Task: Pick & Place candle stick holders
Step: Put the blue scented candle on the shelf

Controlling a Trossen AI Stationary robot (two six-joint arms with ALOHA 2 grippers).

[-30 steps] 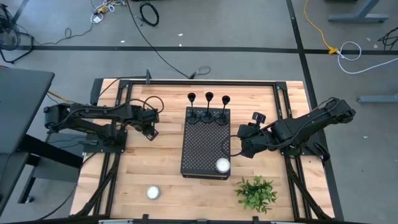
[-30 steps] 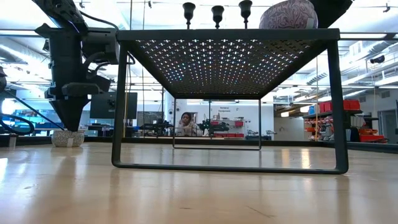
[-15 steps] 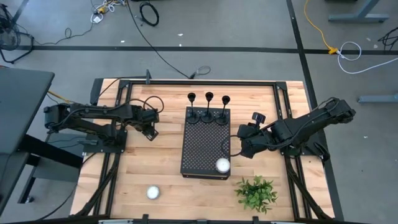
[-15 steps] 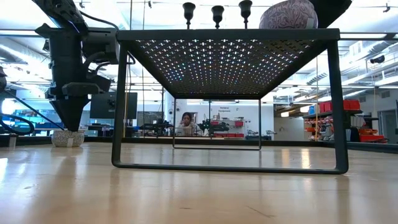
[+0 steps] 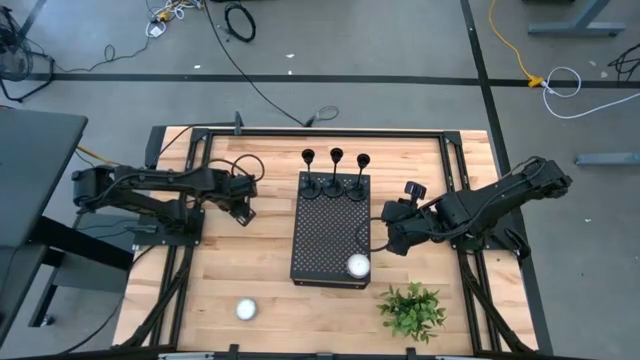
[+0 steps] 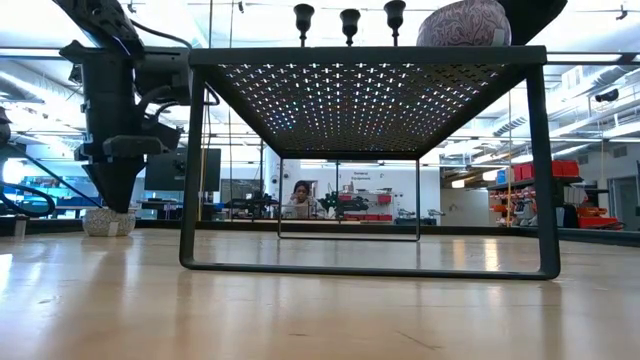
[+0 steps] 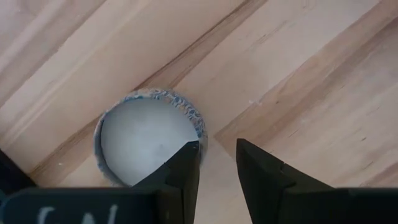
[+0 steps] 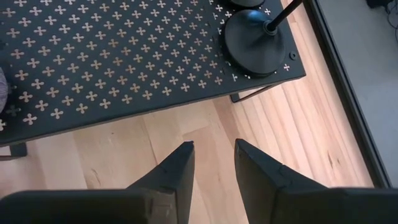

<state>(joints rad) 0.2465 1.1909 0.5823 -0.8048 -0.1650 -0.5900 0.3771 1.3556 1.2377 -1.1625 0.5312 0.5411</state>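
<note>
Three black candle stick holders [image 5: 336,175] stand by their round bases in a row on the far end of the black perforated box [image 5: 330,235]. Their cups show in the low view [image 6: 350,17]. One base [image 8: 254,34] shows in the right wrist view. My left gripper [image 5: 243,212] is part open, pointing down over a white tealight [image 7: 146,143] on the table left of the box; it also shows in the low view [image 6: 112,200]. My right gripper [image 5: 392,240] is part open and empty, over the table by the box's right side. My left gripper points down with its fingertips [image 7: 186,158] at the tealight's rim [image 7: 198,127]. Whether they touch it, I cannot tell. The tealight sits flat on the table.
A second tealight [image 5: 358,265] lies on the near right corner of the box. A third tealight [image 5: 246,309] lies on the table near the front edge. A small green plant [image 5: 412,310] stands at the front right. A black frame [image 5: 320,133] runs around the table.
</note>
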